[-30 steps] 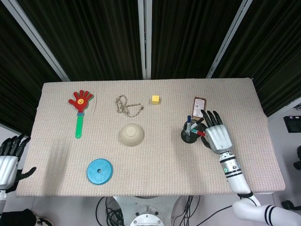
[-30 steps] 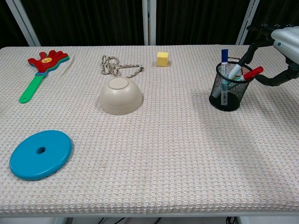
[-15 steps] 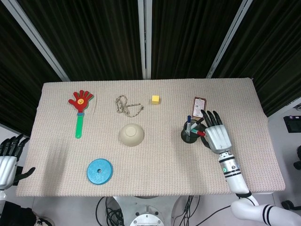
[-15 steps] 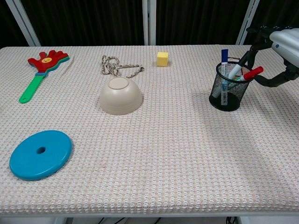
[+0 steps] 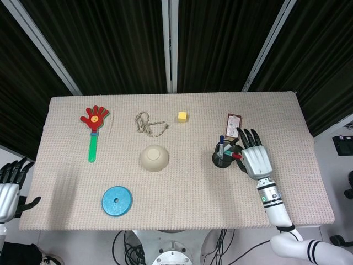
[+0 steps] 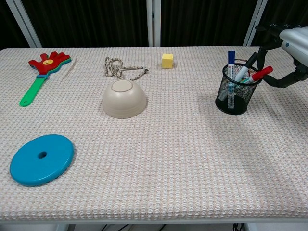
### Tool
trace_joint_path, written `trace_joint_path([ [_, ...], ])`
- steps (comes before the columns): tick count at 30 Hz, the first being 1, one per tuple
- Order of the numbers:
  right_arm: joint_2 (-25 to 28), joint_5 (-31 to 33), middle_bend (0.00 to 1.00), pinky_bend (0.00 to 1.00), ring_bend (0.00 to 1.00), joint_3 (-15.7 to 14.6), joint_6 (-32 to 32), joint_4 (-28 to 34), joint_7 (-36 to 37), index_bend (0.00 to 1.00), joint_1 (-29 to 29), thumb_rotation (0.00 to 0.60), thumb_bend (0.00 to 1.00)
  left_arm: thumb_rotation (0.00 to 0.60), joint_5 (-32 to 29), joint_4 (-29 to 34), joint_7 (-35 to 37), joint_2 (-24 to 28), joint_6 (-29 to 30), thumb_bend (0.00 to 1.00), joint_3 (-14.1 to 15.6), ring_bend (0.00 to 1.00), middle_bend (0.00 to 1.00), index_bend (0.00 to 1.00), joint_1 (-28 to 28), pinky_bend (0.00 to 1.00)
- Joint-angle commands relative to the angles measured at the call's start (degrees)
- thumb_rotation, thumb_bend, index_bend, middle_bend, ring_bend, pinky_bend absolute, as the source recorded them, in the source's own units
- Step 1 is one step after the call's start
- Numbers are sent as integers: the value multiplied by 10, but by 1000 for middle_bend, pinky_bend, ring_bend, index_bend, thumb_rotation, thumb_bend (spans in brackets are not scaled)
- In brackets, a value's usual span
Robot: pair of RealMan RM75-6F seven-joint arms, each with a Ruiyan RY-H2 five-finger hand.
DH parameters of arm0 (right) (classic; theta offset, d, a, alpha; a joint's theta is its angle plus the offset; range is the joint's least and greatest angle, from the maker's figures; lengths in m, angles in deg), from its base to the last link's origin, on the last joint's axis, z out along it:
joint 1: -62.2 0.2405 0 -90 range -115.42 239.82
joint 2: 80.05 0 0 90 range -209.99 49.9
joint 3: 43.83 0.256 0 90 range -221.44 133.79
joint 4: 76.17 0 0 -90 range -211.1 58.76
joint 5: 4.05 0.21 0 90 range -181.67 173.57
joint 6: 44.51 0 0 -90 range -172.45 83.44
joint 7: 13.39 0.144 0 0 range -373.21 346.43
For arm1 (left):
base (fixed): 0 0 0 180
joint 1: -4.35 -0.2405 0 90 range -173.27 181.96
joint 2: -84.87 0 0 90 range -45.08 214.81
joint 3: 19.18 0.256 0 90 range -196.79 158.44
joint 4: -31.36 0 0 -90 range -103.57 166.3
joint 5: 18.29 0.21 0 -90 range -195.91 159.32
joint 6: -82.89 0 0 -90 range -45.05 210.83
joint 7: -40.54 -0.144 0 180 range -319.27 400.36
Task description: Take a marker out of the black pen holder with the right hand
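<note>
Right robot hand (image 6: 288, 53) just beside black mesh pen holder (image 6: 234, 95), fingers (image 6: 263, 50) spread near red-capped marker (image 6: 258, 75).

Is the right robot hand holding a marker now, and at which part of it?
It cannot be told. The right robot hand is at the red-capped marker in the black pen holder, but no closed grip shows.

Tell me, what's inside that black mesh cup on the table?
The black mesh pen holder holds several markers: a blue-capped marker standing upright and a red-capped marker leaning right, toward the right hand. Others show partly through the mesh; their lower ends are unclear.
</note>
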Motion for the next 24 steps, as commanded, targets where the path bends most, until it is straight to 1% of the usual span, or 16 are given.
trace_joint_path([
  [1,3,-7,32,0,0,2,-7,0,8,599,-1,600,315,600,0,0,1,0,0,154,0,0,25,108,0,62],
  [7,13,-27,56,0,0,3,-32,8,39,647,-7,600,327,600,1,1,1,0,0,154,0,0,25,108,0,62],
  [10,25,-44,62,0,0,1,-51,24,45,655,-14,600,327,600,3,3,-1,1,1,153,0,0,25,108,1,62],
  [14,46,-74,67,0,0,-7,-80,61,49,668,-26,600,327,600,5,6,-5,1,0,154,0,0,25,108,2,62],
  [20,66,-122,75,0,0,-22,-106,114,29,676,-35,600,327,600,7,7,-8,-1,1,154,1,0,25,111,2,62],
  [24,65,-144,78,0,0,-30,-109,136,12,681,-34,600,327,600,4,5,-4,0,1,154,1,0,25,111,1,62],
])
